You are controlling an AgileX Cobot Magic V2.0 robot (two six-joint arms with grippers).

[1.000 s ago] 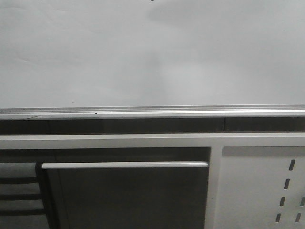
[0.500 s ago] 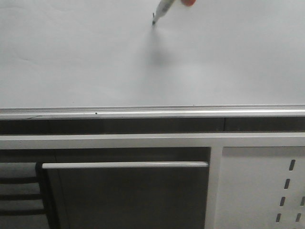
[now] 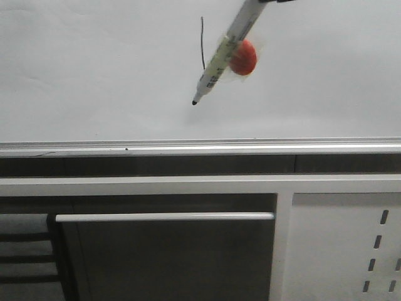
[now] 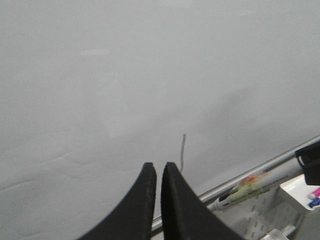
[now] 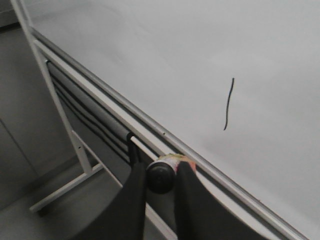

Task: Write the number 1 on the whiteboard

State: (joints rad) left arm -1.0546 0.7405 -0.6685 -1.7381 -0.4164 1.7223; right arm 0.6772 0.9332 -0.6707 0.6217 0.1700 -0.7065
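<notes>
The whiteboard (image 3: 94, 63) fills the upper front view, with its silver rail (image 3: 188, 149) below. On it stands the number 1 (image 3: 202, 41), a thin black, slightly wavy vertical stroke, which shows too in the left wrist view (image 4: 183, 152) and the right wrist view (image 5: 228, 104). A white marker pen (image 3: 219, 59) slants down from the top edge, an orange blob beside it. Its black tip sits below and left of the stroke's lower end. My right gripper (image 5: 161, 171) is shut on the pen's rear end. My left gripper (image 4: 159, 166) is shut and holds nothing, hovering before the board near the stroke.
Below the rail are a white frame bar (image 3: 163, 217), a white perforated panel (image 3: 351, 244) at the lower right and dark slats (image 3: 25, 251) at the lower left. The board's stand leg (image 5: 65, 130) reaches the floor. Coloured markers (image 4: 314, 192) lie in a tray.
The pen has come down from the top edge of the front view, leaving the black stroke on the board. Its tip now sits lower than the stroke's end.
</notes>
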